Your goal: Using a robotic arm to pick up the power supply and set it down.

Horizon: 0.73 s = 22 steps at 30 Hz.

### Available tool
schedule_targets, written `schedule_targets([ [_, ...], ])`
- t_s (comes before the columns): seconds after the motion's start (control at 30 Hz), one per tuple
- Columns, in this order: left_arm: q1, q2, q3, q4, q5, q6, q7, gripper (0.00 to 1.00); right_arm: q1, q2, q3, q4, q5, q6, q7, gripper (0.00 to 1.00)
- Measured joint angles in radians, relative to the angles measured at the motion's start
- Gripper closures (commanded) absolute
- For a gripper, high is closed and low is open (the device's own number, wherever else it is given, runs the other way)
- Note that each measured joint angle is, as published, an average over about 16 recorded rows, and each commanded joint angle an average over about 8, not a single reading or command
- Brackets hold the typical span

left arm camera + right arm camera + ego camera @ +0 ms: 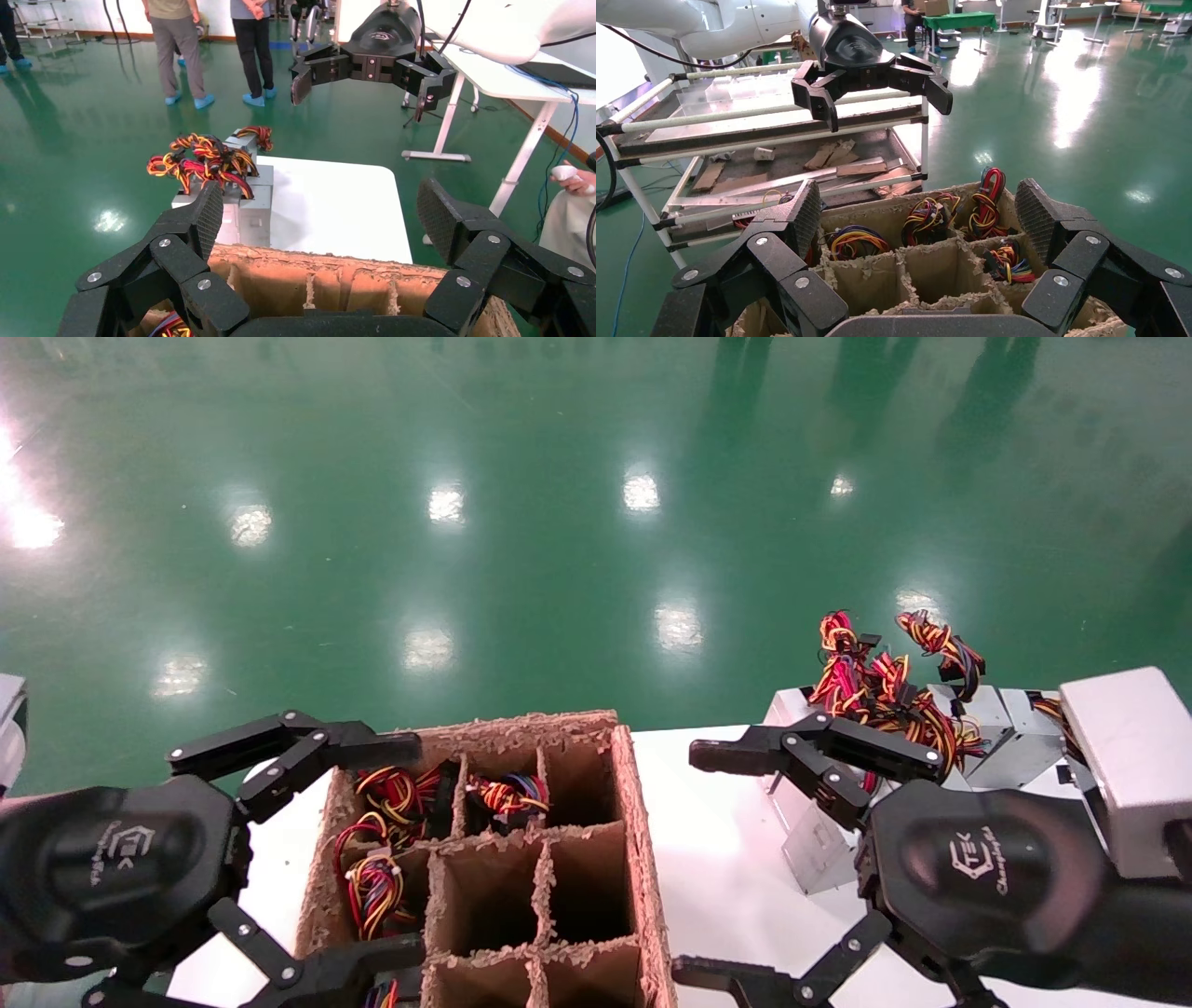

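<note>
Item: power supplies [1001, 742], a cluster of small silver-grey sheet-metal boxes on the far right part of the white table [726, 859]. You see them lying close together, faces tilted at different angles, with a tangle of red, yellow, orange and black wires [885, 686] piled on top (the same heap shows in the left wrist view as stacked boxes [249, 200] under the bundle). No unit is in either gripper; you cannot count the units reliably, since the right gripper covers the near ones.

Item: right gripper [703, 864], black, marked "TEK". It hangs over the table between the cluster and the carton, jaws spread wide, holding nothing. Its upper finger overlaps the nearest box in the head view; whether it touches, you cannot tell. The grey block [1131, 766] on its wrist hides the right end of the cluster.

Item: left gripper [410, 845], same make, at the carton's left side, jaws likewise spread wide and empty.

Item: cardboard carton [643, 859] with dividers, on the table left of the supplies. You find wire bundles [386, 822] in the left and far-middle cells; the metal bodies beneath them are sunk out of sight. The remaining visible cells look dark inside. The carton's near edge is cut off by the frame.

Surroundings: green glossy floor [559, 523]; a rack of shelves [772, 151] behind the left gripper in the right wrist view.
</note>
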Motion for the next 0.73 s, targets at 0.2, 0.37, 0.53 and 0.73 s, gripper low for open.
schedule_targets([
  [0.2,0.0,0.0,0.0,0.0,0.0,0.0,0.0,0.0,0.0,0.0,0.0,0.0,0.0,0.0,0.0,0.0],
  [0.37,0.0,0.0,0.0,0.0,0.0,0.0,0.0,0.0,0.0,0.0,0.0,0.0,0.0,0.0,0.0,0.0],
  [0.53,0.0,0.0,0.0,0.0,0.0,0.0,0.0,0.0,0.0,0.0,0.0,0.0,0.0,0.0,0.0,0.0],
  [0.73,0.0,0.0,0.0,0.0,0.0,0.0,0.0,0.0,0.0,0.0,0.0,0.0,0.0,0.0,0.0,0.0],
])
